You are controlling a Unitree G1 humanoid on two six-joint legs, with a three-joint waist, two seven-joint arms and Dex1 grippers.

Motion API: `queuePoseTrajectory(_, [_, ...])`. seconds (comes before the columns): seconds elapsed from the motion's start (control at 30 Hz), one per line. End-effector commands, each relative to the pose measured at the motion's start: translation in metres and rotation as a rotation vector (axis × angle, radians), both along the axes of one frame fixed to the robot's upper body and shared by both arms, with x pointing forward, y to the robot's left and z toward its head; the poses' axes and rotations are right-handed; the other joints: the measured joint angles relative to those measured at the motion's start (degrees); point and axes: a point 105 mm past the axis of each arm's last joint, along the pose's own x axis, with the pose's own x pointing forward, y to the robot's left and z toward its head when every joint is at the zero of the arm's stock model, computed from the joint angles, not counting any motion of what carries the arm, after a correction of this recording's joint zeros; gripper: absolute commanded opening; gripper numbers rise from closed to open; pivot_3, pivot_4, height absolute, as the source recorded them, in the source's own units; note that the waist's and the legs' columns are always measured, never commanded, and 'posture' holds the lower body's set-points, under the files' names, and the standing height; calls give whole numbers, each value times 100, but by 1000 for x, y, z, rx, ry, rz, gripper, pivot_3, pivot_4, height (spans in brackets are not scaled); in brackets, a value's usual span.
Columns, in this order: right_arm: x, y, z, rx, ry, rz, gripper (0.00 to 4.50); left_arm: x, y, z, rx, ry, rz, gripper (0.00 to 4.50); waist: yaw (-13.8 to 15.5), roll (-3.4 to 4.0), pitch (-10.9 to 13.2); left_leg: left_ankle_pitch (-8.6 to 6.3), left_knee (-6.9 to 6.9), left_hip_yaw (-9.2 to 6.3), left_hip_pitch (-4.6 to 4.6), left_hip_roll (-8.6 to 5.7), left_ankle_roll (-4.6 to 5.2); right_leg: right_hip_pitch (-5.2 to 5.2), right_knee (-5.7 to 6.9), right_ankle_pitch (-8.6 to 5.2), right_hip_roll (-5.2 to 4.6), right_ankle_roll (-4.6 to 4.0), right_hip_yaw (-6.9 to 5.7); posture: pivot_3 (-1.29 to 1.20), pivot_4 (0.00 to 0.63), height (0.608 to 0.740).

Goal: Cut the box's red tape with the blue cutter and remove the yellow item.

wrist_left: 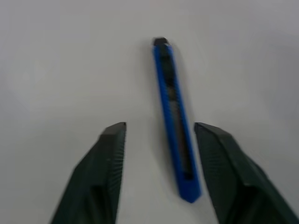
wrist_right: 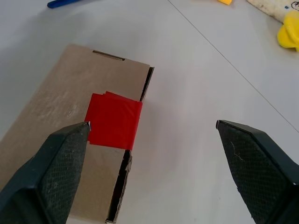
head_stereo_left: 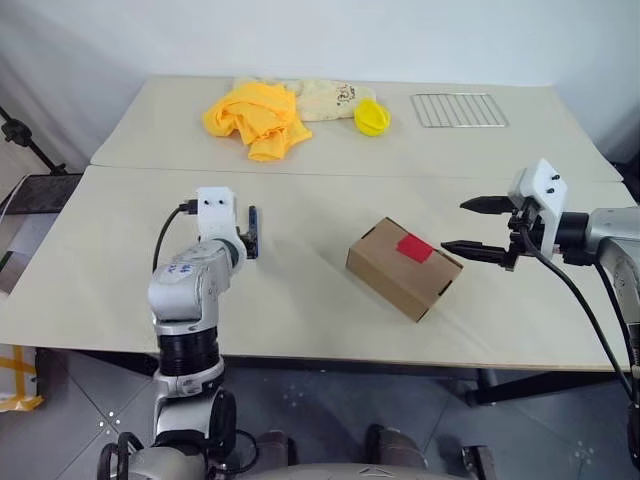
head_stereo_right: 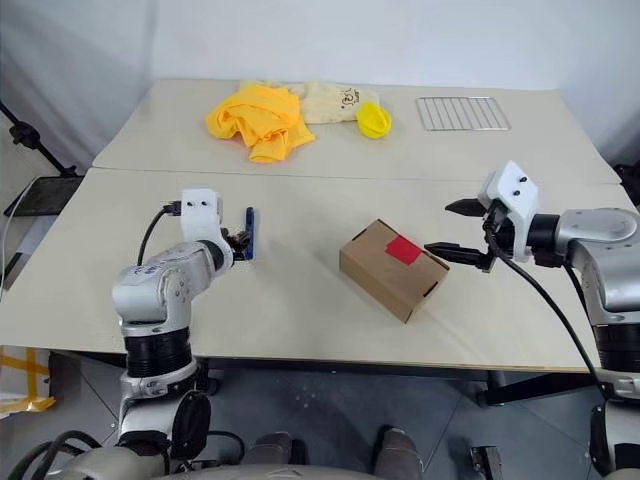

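The left end effector (wrist_left: 159, 140) straddles the blue cutter (wrist_left: 173, 119) with fingers apart, while the right end effector (head_stereo_left: 478, 226) hovers spread beside the box (head_stereo_left: 403, 267) on the table (head_stereo_left: 300, 300)

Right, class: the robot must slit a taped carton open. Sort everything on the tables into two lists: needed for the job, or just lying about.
Needed for the job:
- brown cardboard box
- red tape patch on its top
- slim blue cutter lying on the table

Just lying about, on the far table:
- crumpled yellow cloth
- cream fabric bag
- small yellow cup-shaped object
- wire rack
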Motion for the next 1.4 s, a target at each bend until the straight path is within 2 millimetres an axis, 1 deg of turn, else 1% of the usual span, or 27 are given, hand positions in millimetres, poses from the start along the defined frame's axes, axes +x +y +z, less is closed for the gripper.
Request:
queuePoseTrajectory(0.03, [-3,3,11,-6,-44,13,4500,2,-2,12,12,-23,8,2196,-1,0,0,0,0,0,0,0,0,0,0,0,0,0,0,0,150,740])
queuePoseTrajectory(0.2, [-6,2,9,-11,-39,8,4500,2,2,6,9,19,69,2196,9,-1,0,0,0,0,0,0,0,0,0,0,0,0,0,0,150,740])
queuePoseTrajectory(0.33, [-7,0,9,-13,-35,4,4500,1,3,6,20,36,88,2196,6,-1,1,0,1,0,-1,-1,0,0,0,0,0,0,0,0,150,740])
queuePoseTrajectory(0.47, [-8,0,9,-18,-35,3,4500,0,-1,1,-19,61,81,2196,6,-2,1,0,1,0,-1,-1,0,0,0,0,-1,0,1,0,150,740])
queuePoseTrajectory(0.67, [-7,5,13,-9,-44,16,4500,-2,-8,-6,-72,122,60,2196,5,-2,1,0,1,0,-1,-1,0,0,0,0,0,0,0,0,150,740])
queuePoseTrajectory(0.8, [-6,3,13,-19,-45,9,4500,-3,-3,-10,-37,140,71,2196,2,-2,1,0,1,0,0,0,0,0,0,0,0,0,0,0,150,740])
queuePoseTrajectory(1.0, [-6,0,16,-24,-50,3,4500,-3,7,-5,-12,121,98,2196,1,-2,1,0,1,0,0,0,0,0,0,0,0,0,0,0,150,740])
queuePoseTrajectory(1.17, [-6,-2,16,-32,-49,-6,4500,-8,19,-5,-10,120,140,2196,5,-2,1,0,1,0,-1,-1,0,0,0,0,-1,0,0,0,150,740])
queuePoseTrajectory(1.23, [-5,-1,15,-31,-47,-6,4500,-8,20,-6,-12,121,141,2196,1,-2,1,0,1,0,0,0,0,0,0,0,0,0,1,0,150,740])
queuePoseTrajectory(1.4, [-4,1,14,-32,-46,-2,4500,-6,14,-9,-20,133,120,2196,1,-2,1,0,1,0,0,0,0,0,0,0,-1,0,1,0,150,740])
